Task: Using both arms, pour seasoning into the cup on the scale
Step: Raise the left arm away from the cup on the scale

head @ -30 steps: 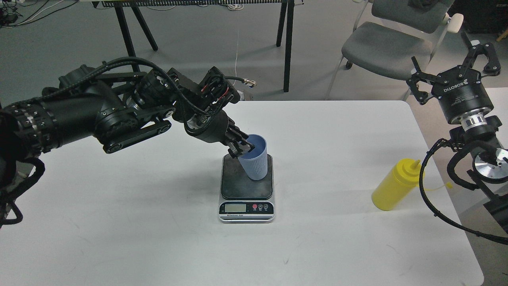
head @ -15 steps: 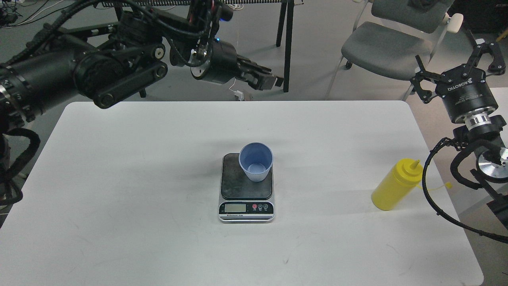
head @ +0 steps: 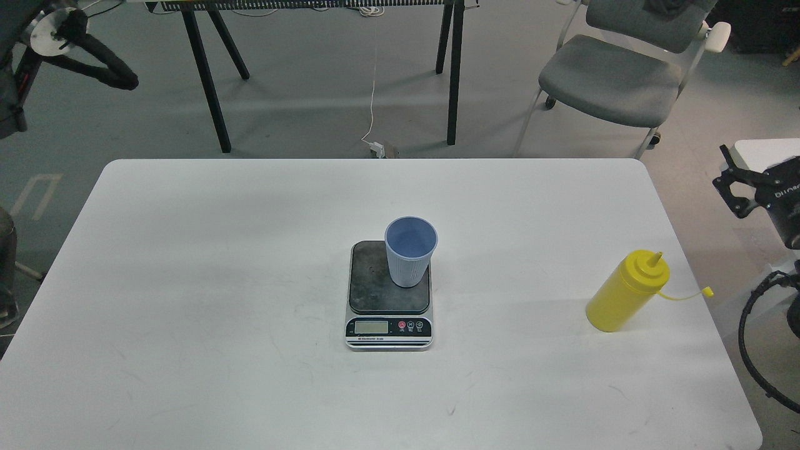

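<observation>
Grey flooring with black trestle legs (head: 206, 81) and a grey chair (head: 615, 75) lies behind a white table (head: 187, 300); at the far left edge only a looped black cable and silver disc of the left arm (head: 75, 44) show, its pincer out of frame. At table centre the scale (head: 389, 295) sits with display facing the viewer, and the light blue cup (head: 410, 252) stands upright on the right rear part of its dark platform, untouched. Well apart to the right the yellow seasoning bottle (head: 625, 291) stands upright near the table's right edge, its tip cover dangling on its tether, while the right gripper (head: 759, 187) is cut off by the frame edge, so whether it is open or closed cannot be told.
</observation>
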Robot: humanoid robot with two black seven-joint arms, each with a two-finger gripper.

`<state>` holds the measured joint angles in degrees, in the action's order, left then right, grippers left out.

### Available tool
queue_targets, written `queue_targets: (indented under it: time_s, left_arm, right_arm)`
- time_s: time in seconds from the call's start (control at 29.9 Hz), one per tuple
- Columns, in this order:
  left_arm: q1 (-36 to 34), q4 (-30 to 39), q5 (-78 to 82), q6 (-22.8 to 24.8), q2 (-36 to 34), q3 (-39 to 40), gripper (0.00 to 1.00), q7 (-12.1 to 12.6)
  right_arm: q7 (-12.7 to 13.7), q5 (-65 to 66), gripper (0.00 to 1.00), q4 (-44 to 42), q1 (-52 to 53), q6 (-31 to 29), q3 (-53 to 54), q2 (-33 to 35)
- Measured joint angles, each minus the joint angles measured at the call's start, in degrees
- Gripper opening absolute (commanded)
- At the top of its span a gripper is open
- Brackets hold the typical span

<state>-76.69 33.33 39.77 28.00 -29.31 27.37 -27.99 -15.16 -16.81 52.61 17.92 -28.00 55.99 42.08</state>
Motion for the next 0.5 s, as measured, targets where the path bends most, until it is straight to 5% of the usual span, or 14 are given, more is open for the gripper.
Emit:
queue_targets:
  time_s: [0.5]
  left_arm:
    - [8.6,-1.1,-10.3,0.0,-2.5,0.0,0.83,0.0]
  right_arm:
    - [2.9,-10.7,1.00,5.2,-21.0,0.0,-0.9,2.2]
